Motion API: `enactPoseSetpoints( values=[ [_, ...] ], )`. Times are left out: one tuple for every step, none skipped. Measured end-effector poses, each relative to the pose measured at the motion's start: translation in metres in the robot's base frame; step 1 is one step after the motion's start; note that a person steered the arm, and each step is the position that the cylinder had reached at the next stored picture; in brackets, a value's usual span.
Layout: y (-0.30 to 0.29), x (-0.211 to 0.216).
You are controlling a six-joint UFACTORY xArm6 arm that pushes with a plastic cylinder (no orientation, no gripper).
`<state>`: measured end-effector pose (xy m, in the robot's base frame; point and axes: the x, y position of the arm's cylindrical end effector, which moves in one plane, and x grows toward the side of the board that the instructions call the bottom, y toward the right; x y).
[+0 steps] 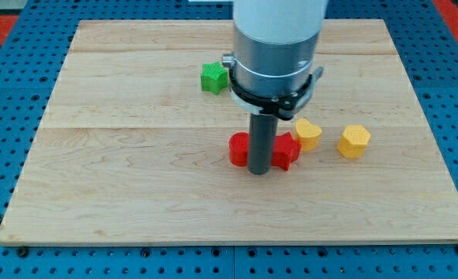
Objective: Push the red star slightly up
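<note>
My tip [259, 172] stands at the board's middle, in front of two red blocks. To its left is a rounded red block [237, 149], partly hidden by the rod. To its right is the red star [286, 150], touching or nearly touching the rod. The tip sits at the lower edge of the gap between them.
A yellow heart-shaped block [308, 134] lies just right of the red star. A yellow hexagonal block [354, 141] lies further right. A green star-like block [213, 78] lies near the view's top, left of the arm's body. The wooden board [136, 186] rests on a blue pegboard.
</note>
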<state>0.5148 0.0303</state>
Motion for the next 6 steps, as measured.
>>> enactPoseSetpoints(
  values=[
    [-0.005, 0.009],
    [0.058, 0.027],
    [0.074, 0.019],
    [0.067, 0.004],
    [0.049, 0.004],
    [0.028, -0.009]
  ],
)
